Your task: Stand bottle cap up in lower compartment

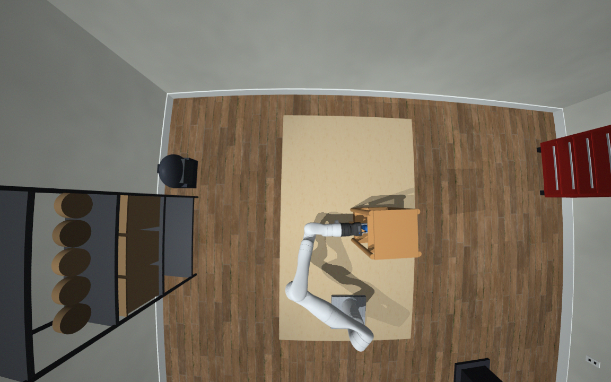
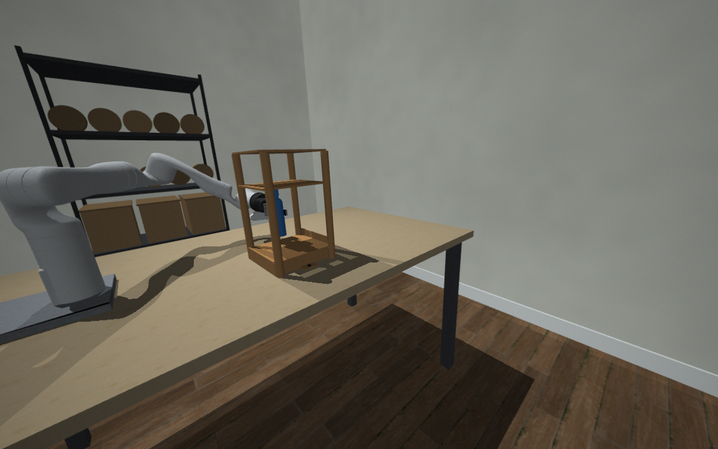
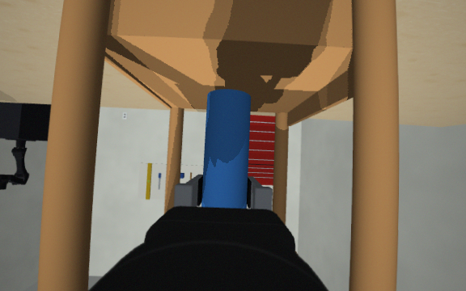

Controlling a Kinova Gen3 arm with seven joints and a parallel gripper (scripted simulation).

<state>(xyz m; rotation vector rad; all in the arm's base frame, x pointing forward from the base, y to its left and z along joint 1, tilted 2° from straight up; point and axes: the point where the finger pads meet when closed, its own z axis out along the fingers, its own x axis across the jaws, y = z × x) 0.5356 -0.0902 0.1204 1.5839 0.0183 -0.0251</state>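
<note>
I have the claw [image 3: 225, 193] clamped on the blue bottle [image 3: 226, 149], its grey fingers pressed against either side of the body. In the wrist view the bottle sits centred between the shelving unit's [image 2: 286, 209] two front posts [image 3: 75, 162], with open gaps to each side of it. From the exterior view the bottle [image 2: 279, 213] hangs upright just inside the front of the lower compartment, its base above the compartment floor [image 2: 300, 246] and not touching it, its cap below the middle shelf [image 2: 283, 183]. From above, only a sliver of blue [image 1: 365, 228] shows at the unit's front edge, the rest hidden under the top shelf [image 1: 393, 233]. The arm [image 1: 305, 266] reaches in horizontally from the front. The unit stands at the desk's [image 2: 194, 312] long side edge, about midway along it.
</note>
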